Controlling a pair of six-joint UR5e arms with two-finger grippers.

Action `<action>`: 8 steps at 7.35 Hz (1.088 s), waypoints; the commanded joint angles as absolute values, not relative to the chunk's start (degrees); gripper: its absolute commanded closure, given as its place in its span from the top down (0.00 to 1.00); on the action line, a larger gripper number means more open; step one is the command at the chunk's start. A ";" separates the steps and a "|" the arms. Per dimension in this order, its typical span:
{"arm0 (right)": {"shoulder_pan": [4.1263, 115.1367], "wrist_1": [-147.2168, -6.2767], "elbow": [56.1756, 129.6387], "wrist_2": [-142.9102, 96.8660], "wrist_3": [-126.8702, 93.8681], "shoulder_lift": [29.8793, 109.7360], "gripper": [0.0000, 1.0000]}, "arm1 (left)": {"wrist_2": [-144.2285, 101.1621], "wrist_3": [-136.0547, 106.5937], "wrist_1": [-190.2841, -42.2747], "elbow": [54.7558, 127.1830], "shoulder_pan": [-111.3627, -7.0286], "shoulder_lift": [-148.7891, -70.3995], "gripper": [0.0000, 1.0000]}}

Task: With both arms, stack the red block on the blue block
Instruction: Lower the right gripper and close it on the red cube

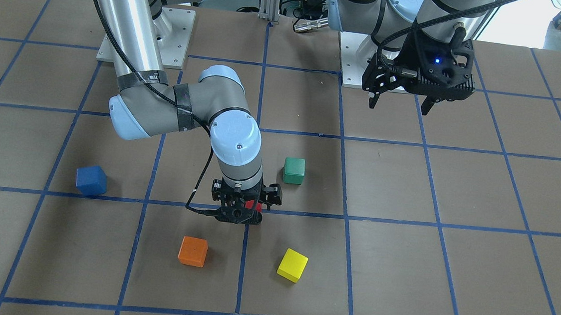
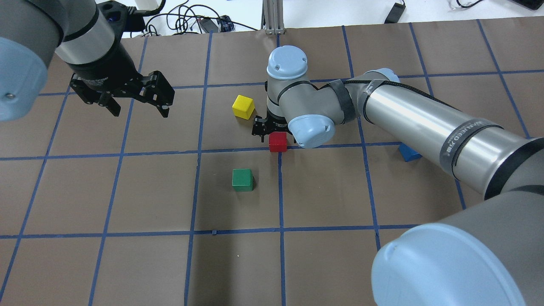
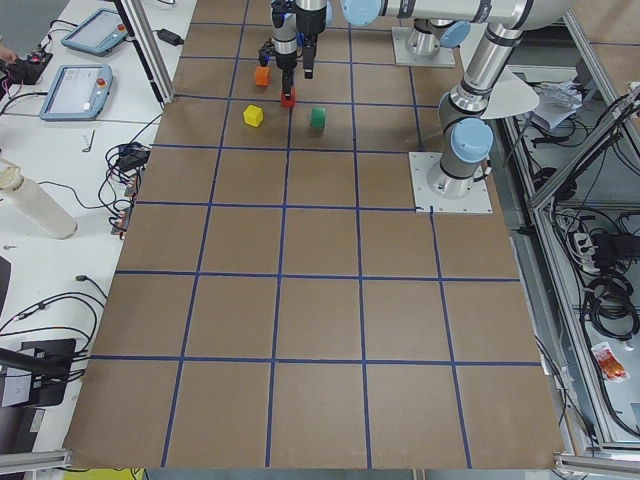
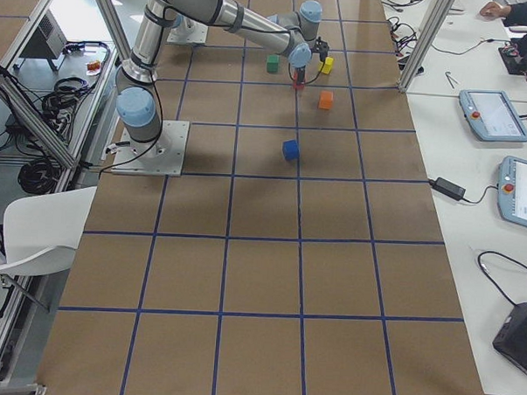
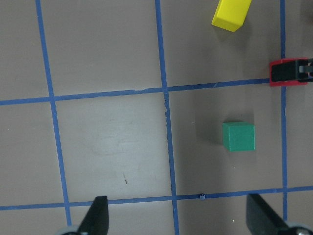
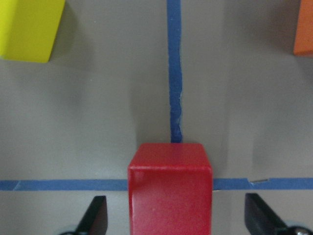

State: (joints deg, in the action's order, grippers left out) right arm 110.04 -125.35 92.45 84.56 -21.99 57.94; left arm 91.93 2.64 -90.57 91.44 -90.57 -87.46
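The red block (image 2: 278, 141) sits on the table at a crossing of blue tape lines. My right gripper (image 1: 242, 209) is lowered straight over it. In the right wrist view the red block (image 6: 170, 188) stands between the open fingers (image 6: 96, 215), with a gap on each side. The blue block (image 1: 91, 180) sits alone on the robot's right side, partly hidden behind the right arm in the overhead view (image 2: 409, 153). My left gripper (image 2: 140, 113) is open and empty, held high above the table's left part.
A green block (image 2: 242, 179) lies just toward the robot from the red one. A yellow block (image 2: 243, 106) and an orange block (image 1: 193, 251) lie on the far side of it. Both arm base plates stand at the robot's edge.
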 commanded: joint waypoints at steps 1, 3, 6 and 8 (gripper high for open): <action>110.04 -126.73 92.55 84.72 -21.97 56.44 0.77 | 91.93 2.72 -90.97 90.88 -90.26 -87.89 1.00; 109.95 -126.74 92.11 84.81 -22.41 56.42 0.01 | 92.02 2.64 -91.14 90.79 -90.18 -88.06 1.00; 108.12 -122.38 92.02 85.43 -21.54 62.28 0.00 | 91.93 2.64 -91.41 90.70 -90.26 -88.07 1.00; 100.50 -112.99 92.81 85.43 -18.66 70.01 0.00 | 91.93 2.64 -91.41 90.97 -90.26 -87.98 1.00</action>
State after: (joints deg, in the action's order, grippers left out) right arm 105.14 -118.64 92.31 85.44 -20.85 65.17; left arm 91.95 2.64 -91.40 90.81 -90.25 -88.01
